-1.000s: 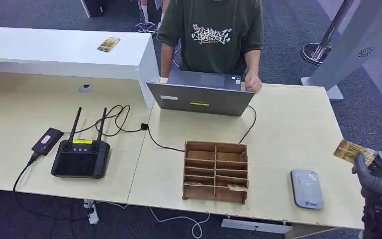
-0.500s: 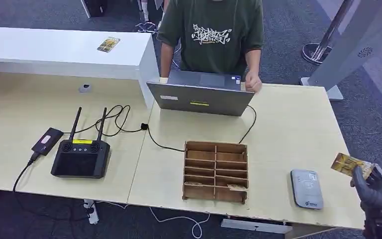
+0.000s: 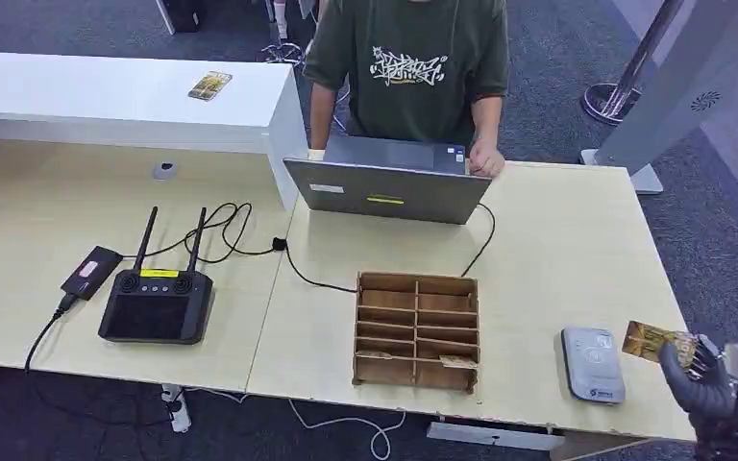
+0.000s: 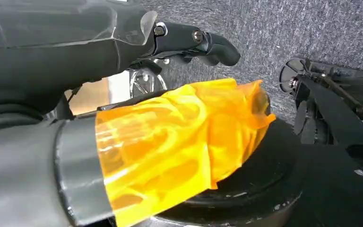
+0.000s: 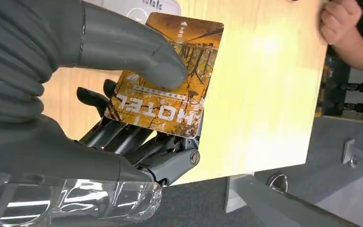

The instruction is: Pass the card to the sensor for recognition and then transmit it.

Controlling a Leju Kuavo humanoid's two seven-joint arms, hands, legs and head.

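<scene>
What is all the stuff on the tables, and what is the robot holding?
Orange hotel card: one, pinched in the right hand, beside the reader.
Grey card reader: one, near table edge, right side.
Brown wooden slotted box: one, table middle.
Grey laptop: one, far table edge, a person's hand at it.
Black controller with two antennas: one, left table.
Small black device: one, left of the controller.
Second card: one, yellowish, on the white counter.
Person in a green shirt: one, behind the laptop.
Left hand: dark, hanging above grey carpet.
Right hand: grey, at the table's right end.
</scene>
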